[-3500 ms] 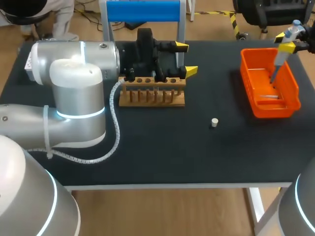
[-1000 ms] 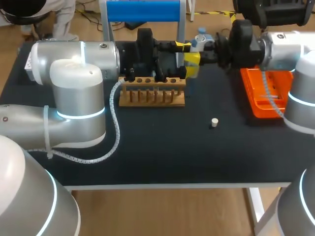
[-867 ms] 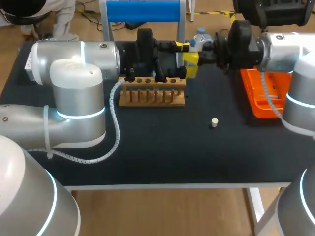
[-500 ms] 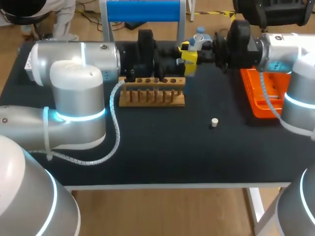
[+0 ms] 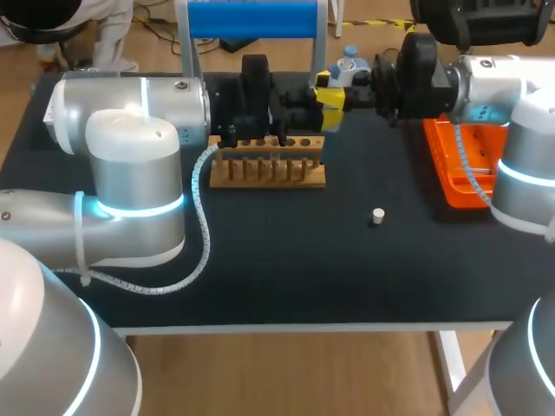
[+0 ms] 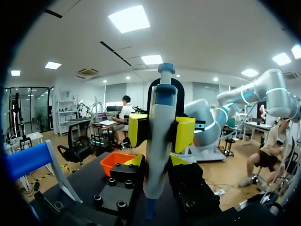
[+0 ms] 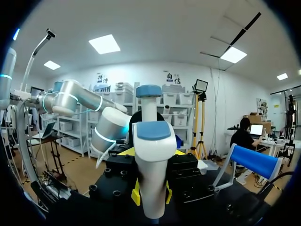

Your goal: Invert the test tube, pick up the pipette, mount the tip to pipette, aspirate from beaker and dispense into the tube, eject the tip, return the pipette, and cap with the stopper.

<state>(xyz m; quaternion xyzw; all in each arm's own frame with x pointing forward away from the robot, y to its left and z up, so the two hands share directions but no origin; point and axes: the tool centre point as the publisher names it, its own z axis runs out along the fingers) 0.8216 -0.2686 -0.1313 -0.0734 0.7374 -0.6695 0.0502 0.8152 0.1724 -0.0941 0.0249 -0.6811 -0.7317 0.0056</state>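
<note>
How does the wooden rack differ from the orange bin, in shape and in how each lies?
The wooden rack is a low brown block with a row of holes on top; the orange bin is an open box with walls. The rack's long side runs across the table; the bin's runs front to back. My right arm covers part of the bin, not the rack. Both rest on the black table, unheld.

My left arm (image 5: 130, 160) lies level, with my left gripper (image 5: 315, 95) just beyond the right end of the wooden tube rack (image 5: 269, 166). My right arm (image 5: 512, 91) stretches in opposite it. My right gripper (image 6: 161, 132) is clamped on the upright pipette (image 6: 159, 106) over that same end.
</note>
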